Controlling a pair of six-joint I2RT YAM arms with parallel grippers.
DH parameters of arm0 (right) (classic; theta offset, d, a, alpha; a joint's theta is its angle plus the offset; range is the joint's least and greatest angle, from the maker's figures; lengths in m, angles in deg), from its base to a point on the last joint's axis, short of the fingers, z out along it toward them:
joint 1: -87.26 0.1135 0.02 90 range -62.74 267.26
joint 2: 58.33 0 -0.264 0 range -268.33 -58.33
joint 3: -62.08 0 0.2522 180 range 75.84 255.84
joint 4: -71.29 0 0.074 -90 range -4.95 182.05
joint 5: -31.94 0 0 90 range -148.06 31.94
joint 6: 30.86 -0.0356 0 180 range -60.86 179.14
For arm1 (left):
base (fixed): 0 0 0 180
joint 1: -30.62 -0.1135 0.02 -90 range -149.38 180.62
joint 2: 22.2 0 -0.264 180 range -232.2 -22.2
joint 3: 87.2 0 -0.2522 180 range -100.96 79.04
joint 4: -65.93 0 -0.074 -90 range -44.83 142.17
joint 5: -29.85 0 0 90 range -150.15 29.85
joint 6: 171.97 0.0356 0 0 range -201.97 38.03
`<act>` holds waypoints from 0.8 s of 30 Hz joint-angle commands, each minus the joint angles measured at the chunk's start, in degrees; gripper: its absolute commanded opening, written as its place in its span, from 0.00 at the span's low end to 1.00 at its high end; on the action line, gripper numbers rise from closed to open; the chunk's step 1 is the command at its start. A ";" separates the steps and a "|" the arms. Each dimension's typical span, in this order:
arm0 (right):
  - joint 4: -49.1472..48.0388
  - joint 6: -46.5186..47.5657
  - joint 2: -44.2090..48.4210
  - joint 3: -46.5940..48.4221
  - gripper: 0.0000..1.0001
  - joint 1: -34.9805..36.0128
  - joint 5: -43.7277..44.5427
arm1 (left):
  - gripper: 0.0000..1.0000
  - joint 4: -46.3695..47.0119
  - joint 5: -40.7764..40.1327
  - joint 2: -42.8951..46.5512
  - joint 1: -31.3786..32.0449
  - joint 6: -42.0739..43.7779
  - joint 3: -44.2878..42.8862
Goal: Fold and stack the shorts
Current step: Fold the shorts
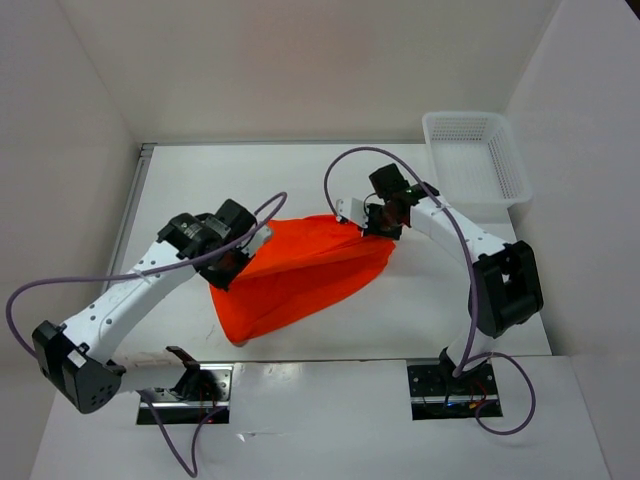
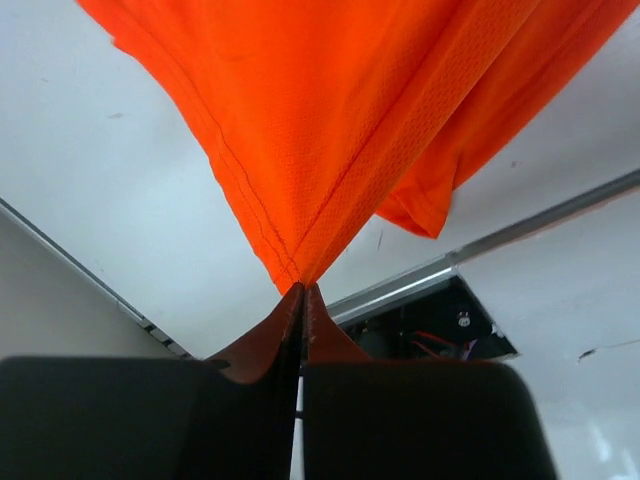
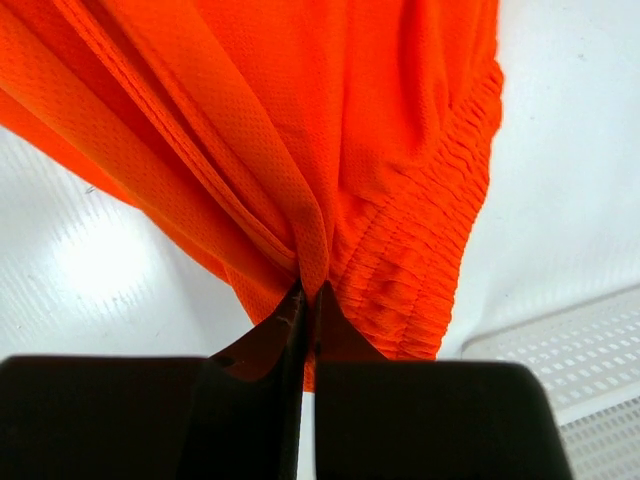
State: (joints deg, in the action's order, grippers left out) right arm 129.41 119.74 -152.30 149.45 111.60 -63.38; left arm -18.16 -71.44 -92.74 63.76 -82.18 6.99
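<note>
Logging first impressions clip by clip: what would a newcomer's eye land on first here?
The bright orange shorts dominate, spread between both arms over the middle of the white table. The left gripper is shut on a seamed edge, the right gripper on fabric beside the gathered waistband. A white mesh basket sits at the table's far right corner.

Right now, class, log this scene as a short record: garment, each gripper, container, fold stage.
Garment: bright orange soft fabric shorts, pinched at two ends, sagging between
Left gripper: shut on a seamed edge of the shorts
Right gripper: shut on fabric beside the gathered waistband
Container: white mesh plastic basket, far right, apart from the shorts
Fold stage: not yet folded or stacked
</note>
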 commanded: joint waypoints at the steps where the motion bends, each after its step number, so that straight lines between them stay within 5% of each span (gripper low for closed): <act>1: 3.72 2.07 2.47 -1.26 0.00 0.61 0.48 | 0.04 -4.12 1.80 -0.12 3.40 0.21 5.59; 3: 3.19 2.59 4.14 -6.09 0.00 3.07 2.85 | 0.07 -4.12 2.85 -0.90 3.94 0.21 10.15; 5: 3.19 2.59 4.68 -10.12 0.13 4.31 3.56 | 0.13 -4.12 4.69 -2.40 3.94 0.21 12.71; 6: 2.49 1.99 5.46 -10.93 0.24 4.31 3.56 | 0.14 -4.12 4.70 -3.19 3.94 0.21 12.20; 7: 1.97 1.20 5.47 -10.94 0.58 4.84 2.87 | 0.16 -4.12 4.70 -4.24 3.94 0.21 12.20; 9: 0.39 -1.52 5.47 -11.55 0.70 4.84 2.25 | 0.29 -4.12 5.40 -5.30 3.94 0.21 12.20; 12: -0.15 -3.63 5.47 -9.01 0.73 3.97 1.72 | 0.39 -4.12 5.40 -6.01 3.94 0.21 12.20; 13: -0.15 -4.52 5.47 -6.57 0.73 3.18 0.94 | 0.50 -3.25 5.40 -6.01 3.94 0.21 12.20; 18: 1.26 -17.74 2.67 4.34 0.73 -9.20 -18.24 | 0.73 15.53 -4.95 -2.85 -3.95 0.21 18.77; 21: -1.81 -29.43 0.99 8.31 0.73 -16.85 -29.70 | 0.75 22.59 -5.94 -8.52 -13.23 0.21 17.75; 24: -9.27 -38.86 -1.29 8.31 0.74 -20.20 -31.68 | 0.75 24.00 -5.07 -19.61 -22.21 0.21 10.20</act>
State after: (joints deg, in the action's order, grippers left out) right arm 125.39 94.78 -151.14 156.88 92.87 -85.28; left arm -2.59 -74.65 -104.85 48.31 -82.07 21.91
